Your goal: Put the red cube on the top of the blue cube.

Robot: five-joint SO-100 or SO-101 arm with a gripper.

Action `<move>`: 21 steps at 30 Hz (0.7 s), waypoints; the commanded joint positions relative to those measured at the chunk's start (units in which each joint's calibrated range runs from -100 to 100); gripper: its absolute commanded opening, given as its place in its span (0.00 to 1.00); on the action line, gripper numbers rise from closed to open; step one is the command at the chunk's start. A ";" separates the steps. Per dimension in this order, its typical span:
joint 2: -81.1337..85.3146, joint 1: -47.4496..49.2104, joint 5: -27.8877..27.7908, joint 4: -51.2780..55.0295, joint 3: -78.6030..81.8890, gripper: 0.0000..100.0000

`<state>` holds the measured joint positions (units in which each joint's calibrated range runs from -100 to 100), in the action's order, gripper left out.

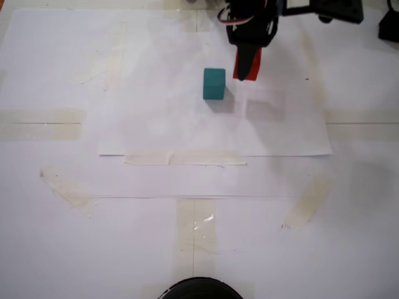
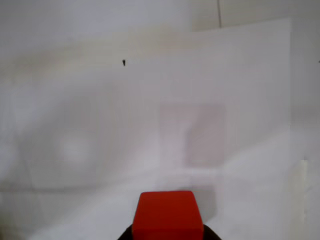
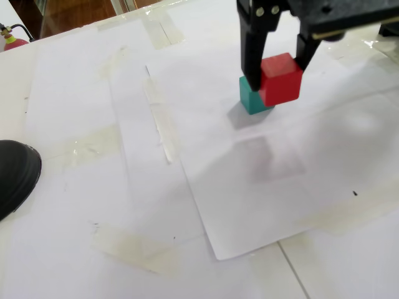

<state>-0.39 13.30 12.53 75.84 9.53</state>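
My black gripper point(image 3: 278, 68) is shut on the red cube point(image 3: 281, 79) and holds it in the air above the white paper. In a fixed view from above, the red cube point(image 1: 248, 64) hangs just right of the teal blue cube point(image 1: 214, 84), which rests on the paper. In the other fixed view the blue cube point(image 3: 251, 98) is partly hidden behind the red one. The wrist view shows the red cube point(image 2: 167, 214) at the bottom edge between dark fingertips, with a faint square shadow on the paper beyond it. The blue cube is out of the wrist view.
White paper sheets point(image 1: 187, 124) taped down with strips of tape point(image 1: 184, 159) cover the table. A dark round object point(image 1: 199, 289) sits at the near edge, also seen as a dark round object point(image 3: 15, 174) at the left. A small black speck point(image 2: 124, 62) marks the paper.
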 commanded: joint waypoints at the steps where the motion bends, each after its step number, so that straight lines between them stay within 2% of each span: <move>1: 2.19 -3.01 -1.56 1.25 -4.77 0.09; 21: 1.51 -9.90 -7.67 -0.96 -2.04 0.10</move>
<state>-0.39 4.24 5.84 76.33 9.26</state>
